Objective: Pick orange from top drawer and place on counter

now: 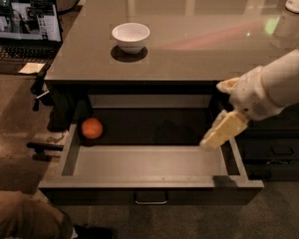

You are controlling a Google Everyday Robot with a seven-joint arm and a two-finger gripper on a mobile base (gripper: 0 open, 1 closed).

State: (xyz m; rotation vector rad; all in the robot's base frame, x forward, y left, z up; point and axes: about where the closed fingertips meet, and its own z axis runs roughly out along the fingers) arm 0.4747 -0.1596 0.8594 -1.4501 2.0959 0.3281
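Orange point(91, 128) lies in the back left corner of the open top drawer point(149, 162), under the bench point(204, 49) edge. Gripper point(210, 141) hangs over the drawer's right rear corner, well apart from the orange; it is wide open. White bowl point(131, 36) stands on the bench.

Surface finishes
The worktop point(199, 49) is glossy; the top drawer point(149, 161) floor matt grey; the orange point(91, 128) smooth-skinned; the claw point(209, 141), at the drawer's 3 o'clock, matt cream plastic.
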